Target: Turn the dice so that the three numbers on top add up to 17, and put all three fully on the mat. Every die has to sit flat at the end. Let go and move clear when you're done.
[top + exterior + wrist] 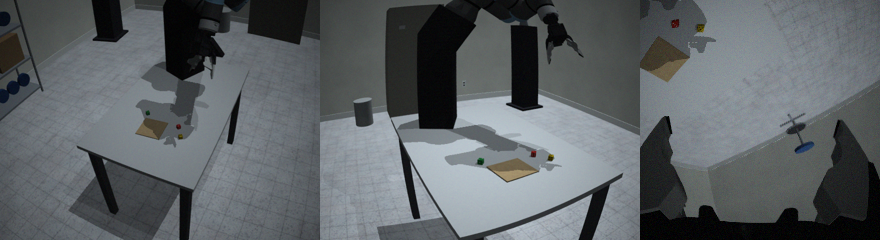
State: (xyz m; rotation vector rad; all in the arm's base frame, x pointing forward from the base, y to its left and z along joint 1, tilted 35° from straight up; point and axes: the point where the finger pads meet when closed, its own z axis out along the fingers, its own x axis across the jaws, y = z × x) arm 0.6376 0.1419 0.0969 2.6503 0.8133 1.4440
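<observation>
A tan square mat [151,128] lies on the grey table; it also shows in the exterior view [512,169] and in the wrist view [663,58]. A green die [147,112] [480,161] sits on the table just off one mat corner. A red die [178,126] [533,153] [675,23] and a yellow die [180,136] [550,157] [700,28] sit on the table off the mat's other side. No die is on the mat. The top numbers are too small to read. My gripper [202,68] [564,52] is open and empty, high above the table, far from the dice.
The arm's black pedestal [437,69] stands on the table's back end. A black pillar [524,67] and a grey cylinder [363,111] stand on the floor. A shelf with a box and blue balls [11,59] is at the left.
</observation>
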